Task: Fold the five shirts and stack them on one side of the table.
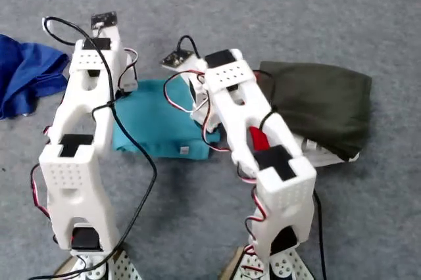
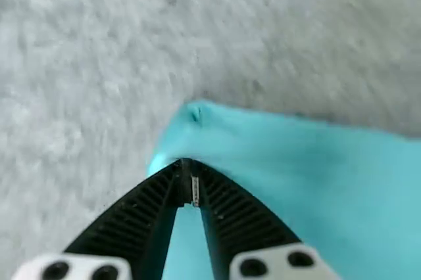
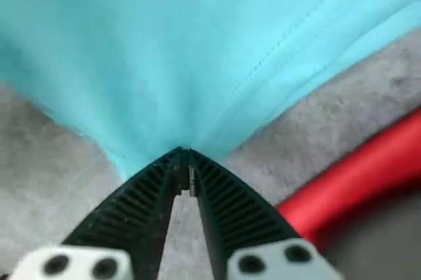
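Two claws, the left claw and the right claw, were squeezed tight on the teal shirt in the middle of the table, and would do best to move together so the fold lay flat.

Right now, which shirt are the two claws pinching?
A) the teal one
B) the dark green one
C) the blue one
A: the wrist views show the left claw and the right claw each closed on a pinch of the teal shirt.
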### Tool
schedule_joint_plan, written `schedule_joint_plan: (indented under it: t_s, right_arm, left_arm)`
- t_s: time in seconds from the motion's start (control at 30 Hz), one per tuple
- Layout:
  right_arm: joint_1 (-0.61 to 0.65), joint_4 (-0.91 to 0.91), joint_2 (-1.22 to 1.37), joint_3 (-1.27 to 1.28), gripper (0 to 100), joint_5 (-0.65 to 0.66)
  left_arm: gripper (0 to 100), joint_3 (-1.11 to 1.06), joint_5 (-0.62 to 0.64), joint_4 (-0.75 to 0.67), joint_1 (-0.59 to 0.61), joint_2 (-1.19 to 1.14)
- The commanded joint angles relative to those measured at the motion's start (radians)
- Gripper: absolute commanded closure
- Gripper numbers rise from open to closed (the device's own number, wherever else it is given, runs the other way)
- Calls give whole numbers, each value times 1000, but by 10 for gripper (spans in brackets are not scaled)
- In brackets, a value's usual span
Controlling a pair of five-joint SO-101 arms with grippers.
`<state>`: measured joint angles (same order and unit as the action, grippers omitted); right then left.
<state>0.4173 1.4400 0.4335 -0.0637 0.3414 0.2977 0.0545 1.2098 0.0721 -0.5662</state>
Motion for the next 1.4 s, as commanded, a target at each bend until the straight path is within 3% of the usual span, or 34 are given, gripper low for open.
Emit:
schedule_joint_plan:
  t_s: [0.0, 0.17, 0.4, 0.67, 0.83, 1.1, 1.23, 1.37]
  right_arm:
    - [-48, -61, 25, 25, 996, -3]
    - [-94, -75, 24, 7, 996, -6]
    - [-93, 118, -140, -93, 996, -6]
    - [-99, 351, -395, -82, 996, -2]
    - [-77, 347, -628, 168, 996, -2]
    - [64, 273, -997, 627, 995, -37]
    - [105, 94, -1003, 697, 993, -275]
    - [163, -109, -906, 688, 993, -428]
  left_arm:
    - [981, 20, 9, -100, 48, -51]
    - [981, 152, 9, -34, 54, -131]
    - [981, 298, 5, 126, 51, -116]
    - [981, 446, -48, 370, 46, 166]
    - [981, 325, -175, 480, 72, 357]
    - [981, -276, -333, 236, 288, 694]
    - [981, -635, -364, 57, 348, 934]
    - [981, -918, -336, -173, 390, 1082]
